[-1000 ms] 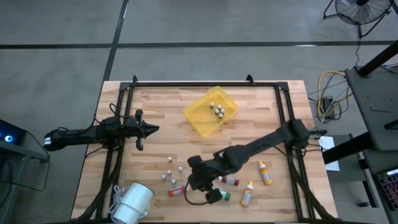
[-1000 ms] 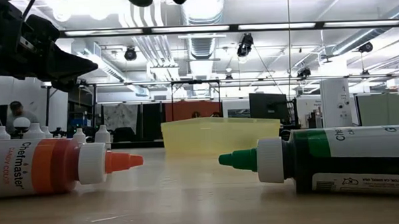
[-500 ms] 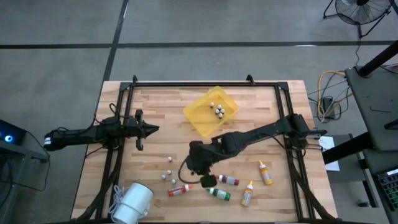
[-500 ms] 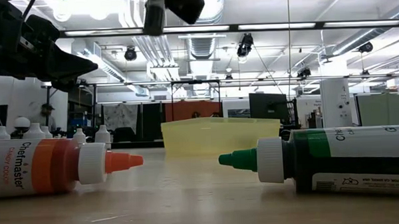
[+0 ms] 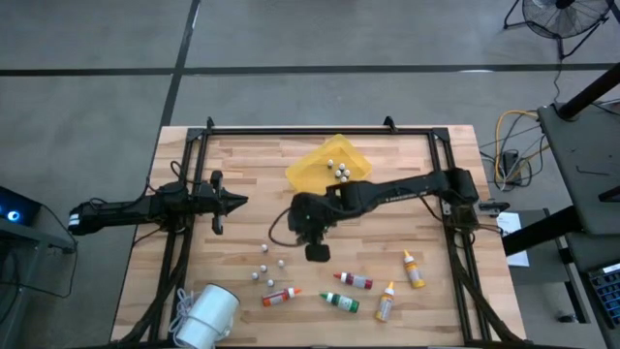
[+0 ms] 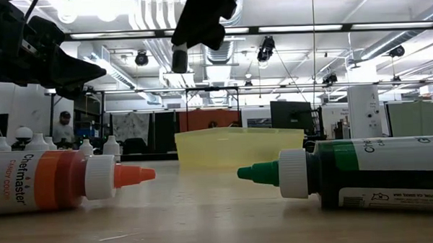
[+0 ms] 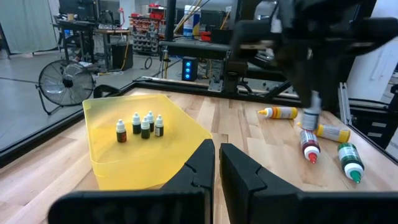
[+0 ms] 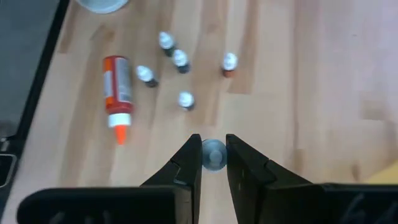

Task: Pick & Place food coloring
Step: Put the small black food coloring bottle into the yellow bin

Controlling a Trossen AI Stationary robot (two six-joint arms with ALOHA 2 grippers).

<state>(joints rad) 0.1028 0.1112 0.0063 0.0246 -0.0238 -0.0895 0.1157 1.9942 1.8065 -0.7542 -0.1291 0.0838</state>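
The right claw (image 5: 316, 251) hangs above the middle of the surface (image 5: 252, 165), jaws pinched nearly together on a small white-capped vial (image 8: 214, 154). I judge this the carry step: one vial is lifted clear and is due for the yellow tray (image 5: 308, 184), which sits just far and right of the claw with five like vials (image 5: 340, 172) inside. Five more loose vials (image 5: 264, 267) stand near and left. The larger food coloring bottles (image 5: 356, 280) lie untouched on their sides along the near edge. Next, the claw should travel far and right until it is over the tray floor, lower, then open. The left claw (image 5: 221, 201) waits at the left, jaws shut and empty.
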